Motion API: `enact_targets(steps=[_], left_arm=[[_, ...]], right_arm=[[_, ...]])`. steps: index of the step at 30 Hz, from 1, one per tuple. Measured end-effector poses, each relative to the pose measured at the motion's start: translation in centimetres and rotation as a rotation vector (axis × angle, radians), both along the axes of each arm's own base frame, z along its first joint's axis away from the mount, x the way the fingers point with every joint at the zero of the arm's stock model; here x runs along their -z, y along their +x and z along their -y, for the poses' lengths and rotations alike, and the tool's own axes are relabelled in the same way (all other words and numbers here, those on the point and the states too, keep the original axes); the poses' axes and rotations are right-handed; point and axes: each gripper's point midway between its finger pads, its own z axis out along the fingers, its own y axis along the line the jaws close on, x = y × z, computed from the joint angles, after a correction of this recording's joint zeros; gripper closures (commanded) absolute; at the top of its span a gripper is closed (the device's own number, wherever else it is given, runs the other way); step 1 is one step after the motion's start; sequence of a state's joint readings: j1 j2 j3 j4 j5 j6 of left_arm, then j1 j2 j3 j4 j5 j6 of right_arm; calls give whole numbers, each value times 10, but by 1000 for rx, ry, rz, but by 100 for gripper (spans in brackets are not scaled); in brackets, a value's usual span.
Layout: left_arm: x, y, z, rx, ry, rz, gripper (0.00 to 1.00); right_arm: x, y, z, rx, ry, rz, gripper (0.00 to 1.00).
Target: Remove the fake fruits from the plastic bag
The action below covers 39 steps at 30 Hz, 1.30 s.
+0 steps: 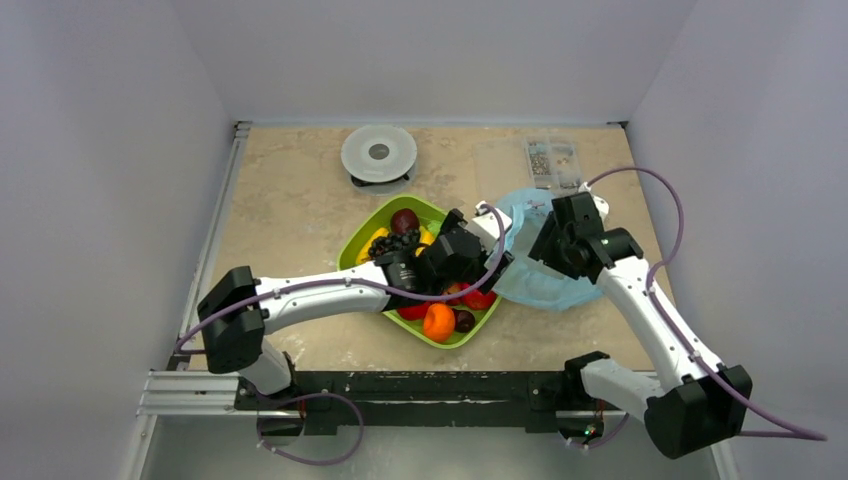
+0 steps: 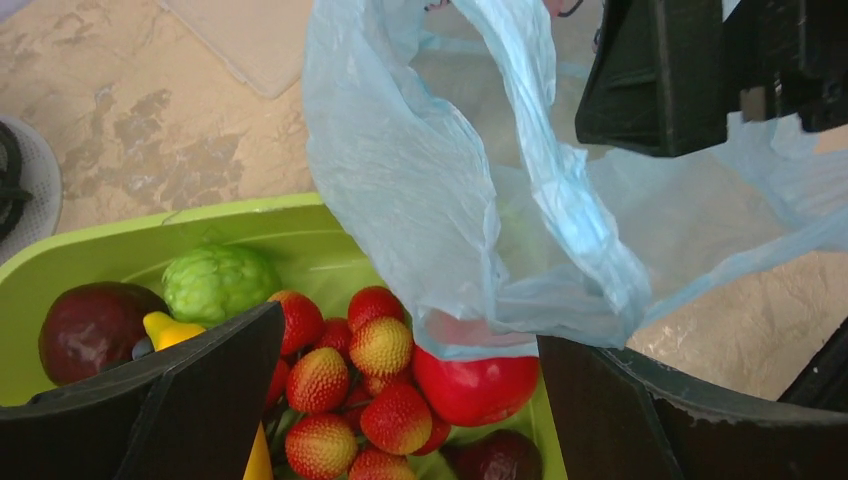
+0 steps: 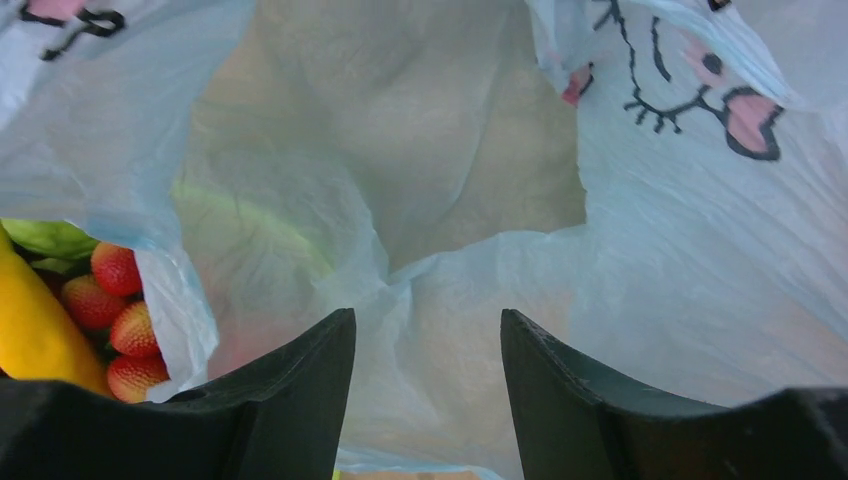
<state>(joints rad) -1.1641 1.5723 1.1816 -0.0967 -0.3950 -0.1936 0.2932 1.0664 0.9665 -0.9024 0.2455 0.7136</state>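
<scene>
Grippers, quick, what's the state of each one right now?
Left gripper: open, holding nothing.
Right gripper: open against the plastic bag, not pinching it.

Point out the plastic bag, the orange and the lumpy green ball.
plastic bag (image 2: 420,200), left wrist view, on its crinkled blue side wall.
orange (image 1: 438,322), top external view, on the middle of the fruit.
lumpy green ball (image 2: 218,282), left wrist view, on the centre of its bumpy surface.

Left arm (image 1: 320,290) stretched forward-right, left end effector (image 2: 405,330) wide open; right end effector (image 3: 428,330) fingers apart.
</scene>
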Motion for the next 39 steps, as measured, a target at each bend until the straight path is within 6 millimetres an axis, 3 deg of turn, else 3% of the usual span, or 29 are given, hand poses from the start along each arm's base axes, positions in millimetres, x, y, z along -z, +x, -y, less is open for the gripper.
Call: enact_targets(steps=[5,6,7,8,9,10,16,20,26,29,32,36,39], left_arm=[[-6,14,15,-12,2,35,30],[-7,16,20,-9,0,40,38],[-7,19,23,-5,-1,43,51],[-7,20,26,3,-2,40,75],[-6,21,29,14,-2,35,91],[-6,23,32,21,-7,27,94],[-10,37,35,22,-10,10,99],[-18,37,36,35,-17,-8,100],[-27,28,34,59,-27,-34,100],[-35,25,33,70,-40,-33,100],[-41,22,33,88,-55,-35,100],[-39,18,35,109,-57,-46,100],[-38,16,36,122,-57,-53,100]], right_arm=[[5,27,-9,-25,10,45,50],[9,34,-12,-31,7,47,51],[13,39,-13,-35,3,43,51],[17,44,-14,-38,-4,37,51],[24,48,-14,-38,-14,25,53],[31,52,-14,-35,-25,11,55],[64,66,-4,28,-104,-52,66],[79,70,12,126,-179,-69,76],[91,46,51,308,-369,-181,75],[82,28,67,372,-429,-212,62],[64,17,75,409,-438,-185,41],[43,9,86,454,-420,-123,30],[43,2,97,497,-409,-133,16]])
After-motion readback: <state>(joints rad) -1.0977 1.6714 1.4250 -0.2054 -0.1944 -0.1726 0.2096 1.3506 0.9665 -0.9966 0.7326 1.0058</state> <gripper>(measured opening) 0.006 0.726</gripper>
